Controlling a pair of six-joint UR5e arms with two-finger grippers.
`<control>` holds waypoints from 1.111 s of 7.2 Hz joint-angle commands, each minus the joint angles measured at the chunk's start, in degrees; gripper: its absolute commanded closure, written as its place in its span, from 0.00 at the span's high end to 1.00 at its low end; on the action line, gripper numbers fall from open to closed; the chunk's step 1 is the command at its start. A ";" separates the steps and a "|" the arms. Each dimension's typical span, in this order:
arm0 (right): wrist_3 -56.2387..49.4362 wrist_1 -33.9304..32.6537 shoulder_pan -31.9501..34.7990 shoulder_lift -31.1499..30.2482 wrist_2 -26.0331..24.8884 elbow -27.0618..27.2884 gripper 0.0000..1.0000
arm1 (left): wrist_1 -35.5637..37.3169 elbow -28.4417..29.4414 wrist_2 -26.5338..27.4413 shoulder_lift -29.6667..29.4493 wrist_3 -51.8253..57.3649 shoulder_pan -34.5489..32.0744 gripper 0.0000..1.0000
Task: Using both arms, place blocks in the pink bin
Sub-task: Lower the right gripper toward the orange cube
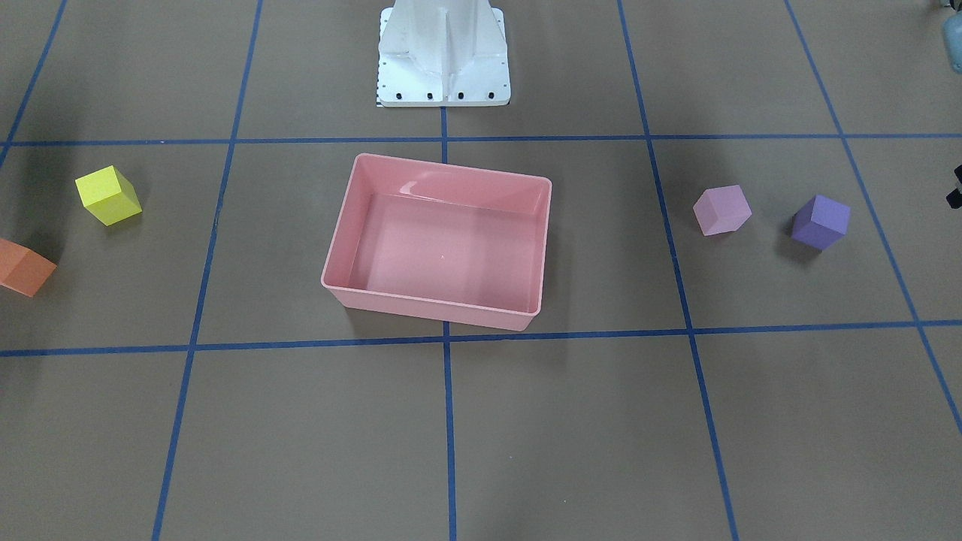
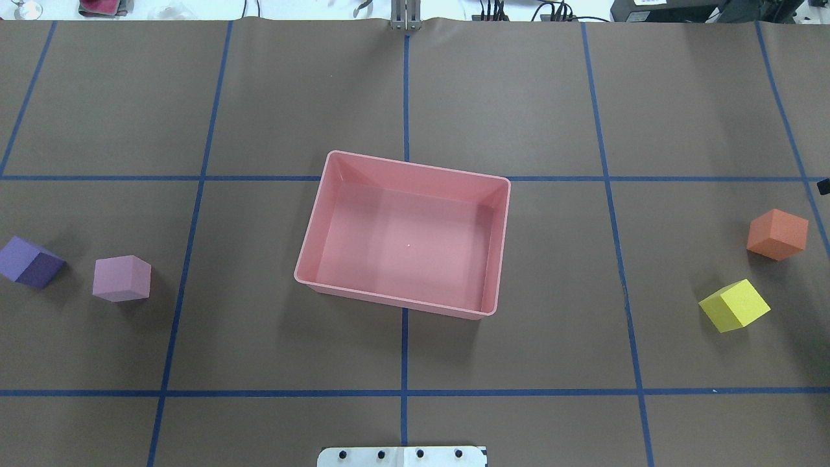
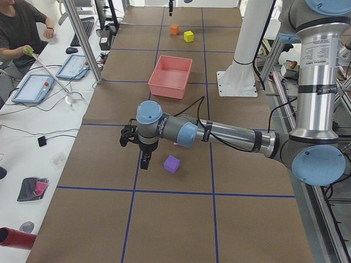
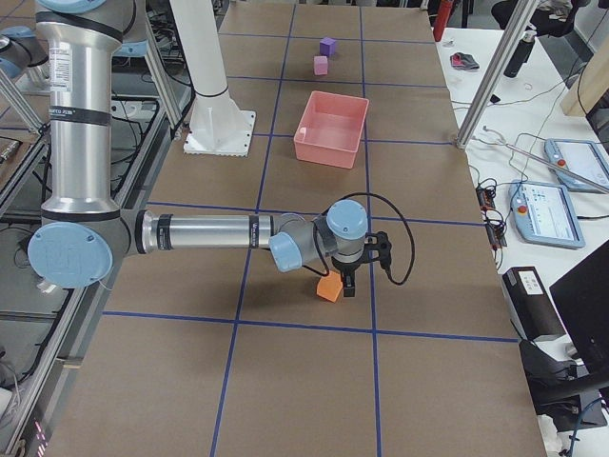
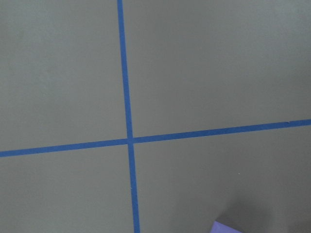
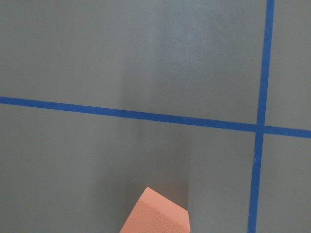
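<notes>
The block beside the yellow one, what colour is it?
Orange. The block shows best in the overhead view.

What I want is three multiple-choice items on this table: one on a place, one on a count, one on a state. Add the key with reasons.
1. Where do the purple block and the lilac block lie, relative to the pink bin?
A. On the robot's left of it
B. On the robot's right of it
C. Inside it

2. How many blocks lie outside the bin?
A. Two
B. Three
C. Four

3. What is the state of the orange block?
A. Held in the air
B. Resting on the table
C. Stacked on another block

Key:
1 A, since both sit in the left half of the overhead view.
2 C, since purple, lilac, orange and the yellow block all lie on the table and the bin is empty.
3 B, since it sits flat on the table, apart from the other blocks.
</notes>
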 commanded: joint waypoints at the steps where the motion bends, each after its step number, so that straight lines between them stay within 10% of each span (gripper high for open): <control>1: -0.14 0.59 0.25 -1.07 -2.76 -0.29 1.00 | -0.66 0.31 -0.33 0.23 0.14 0.21 1.00; 8: 21.83 4.19 -8.70 -2.30 -5.50 0.05 0.99 | -0.75 0.93 -0.25 0.58 0.15 0.56 1.00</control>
